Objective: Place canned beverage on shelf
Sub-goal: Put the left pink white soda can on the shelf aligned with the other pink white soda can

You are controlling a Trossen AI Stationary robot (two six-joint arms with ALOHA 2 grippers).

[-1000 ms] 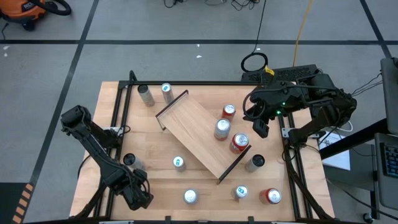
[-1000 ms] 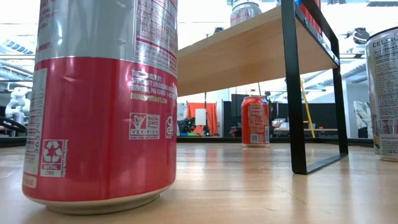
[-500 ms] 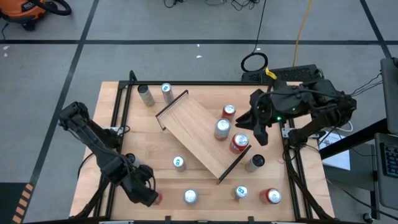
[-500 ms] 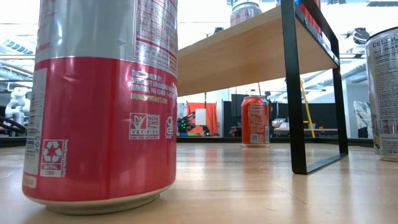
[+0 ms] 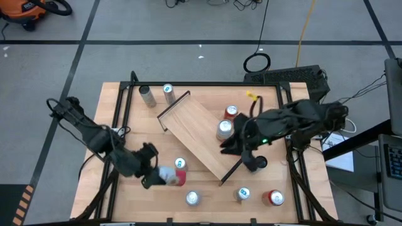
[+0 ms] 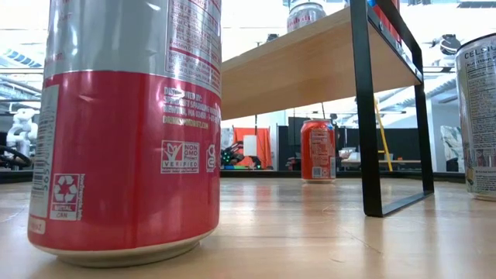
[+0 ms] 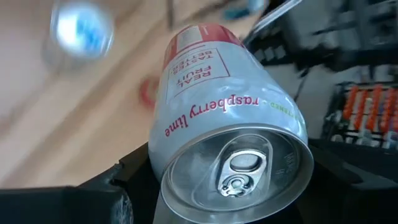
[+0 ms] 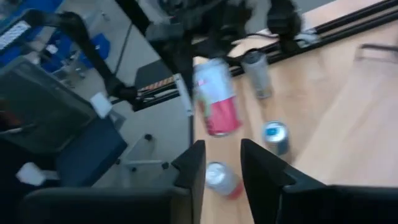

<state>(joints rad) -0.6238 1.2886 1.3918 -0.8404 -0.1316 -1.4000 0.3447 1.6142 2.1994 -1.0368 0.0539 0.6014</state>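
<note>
Overhead layout. The shelf (image 5: 202,136) lies diagonally at the desk (image 5: 207,188) centre, carrying two cans (image 5: 224,129) near its right-hand end. The left pincer (image 5: 157,176) holds a tipped can (image 5: 173,177) above the desk, left of the shelf's near end. The right pincer (image 5: 230,143) hangs over the shelf's right end, beside a further can (image 5: 231,112) standing behind it.
</note>
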